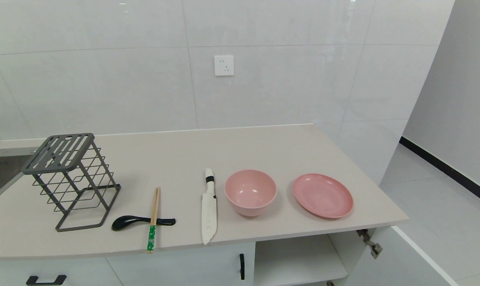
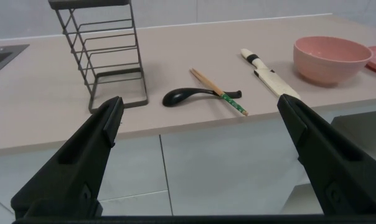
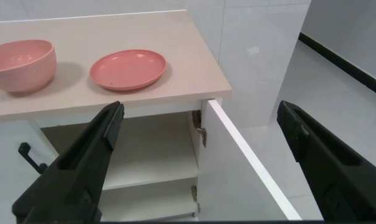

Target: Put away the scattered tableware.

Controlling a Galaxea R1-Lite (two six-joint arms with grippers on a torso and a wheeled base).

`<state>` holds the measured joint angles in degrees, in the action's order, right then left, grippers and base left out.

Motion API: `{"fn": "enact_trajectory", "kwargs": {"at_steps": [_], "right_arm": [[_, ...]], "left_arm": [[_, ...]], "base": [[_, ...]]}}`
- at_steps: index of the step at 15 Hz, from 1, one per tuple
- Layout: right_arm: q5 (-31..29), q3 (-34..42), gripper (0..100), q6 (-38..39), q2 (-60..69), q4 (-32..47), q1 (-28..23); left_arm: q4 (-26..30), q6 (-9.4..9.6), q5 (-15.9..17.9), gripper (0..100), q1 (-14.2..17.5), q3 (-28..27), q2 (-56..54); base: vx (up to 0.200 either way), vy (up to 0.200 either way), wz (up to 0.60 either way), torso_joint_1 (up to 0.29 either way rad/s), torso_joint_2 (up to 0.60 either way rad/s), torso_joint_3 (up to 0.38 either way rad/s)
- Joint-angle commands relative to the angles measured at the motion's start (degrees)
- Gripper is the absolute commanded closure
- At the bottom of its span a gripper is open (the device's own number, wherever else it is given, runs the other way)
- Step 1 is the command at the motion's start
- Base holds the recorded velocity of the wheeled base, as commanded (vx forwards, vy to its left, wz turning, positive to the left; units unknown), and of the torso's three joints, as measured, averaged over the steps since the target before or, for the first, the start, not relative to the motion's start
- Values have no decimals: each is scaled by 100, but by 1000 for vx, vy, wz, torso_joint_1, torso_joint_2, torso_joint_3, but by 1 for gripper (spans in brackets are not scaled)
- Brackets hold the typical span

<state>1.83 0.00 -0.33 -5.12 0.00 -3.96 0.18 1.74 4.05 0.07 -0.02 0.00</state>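
Grey wire rack (image 1: pixel 61 153) stands near black spoon (image 1: pixel 122 223), chopsticks (image 1: pixel 154 214) lying across it.

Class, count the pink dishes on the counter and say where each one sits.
2. The pink bowl stands just right of the knife. The pink plate lies right of the bowl, near the end of the counter, above the open cupboard. Nothing seems to hide another.
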Motion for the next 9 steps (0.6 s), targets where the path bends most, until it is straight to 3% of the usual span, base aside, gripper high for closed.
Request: {"fn": "enact_trajectory", "kwargs": {"at_steps": [1,9], "right_arm": [[2,0,0,-2,2,0,1],[2,0,0,7,2,0,1]], "left_arm": [[-1,1,0,0,1,2,9],[-1,-25,-9,0,1,2,9]], "base": [[0,-200,0,-7,-2,2],[0,0,0,0,0,0]]}}
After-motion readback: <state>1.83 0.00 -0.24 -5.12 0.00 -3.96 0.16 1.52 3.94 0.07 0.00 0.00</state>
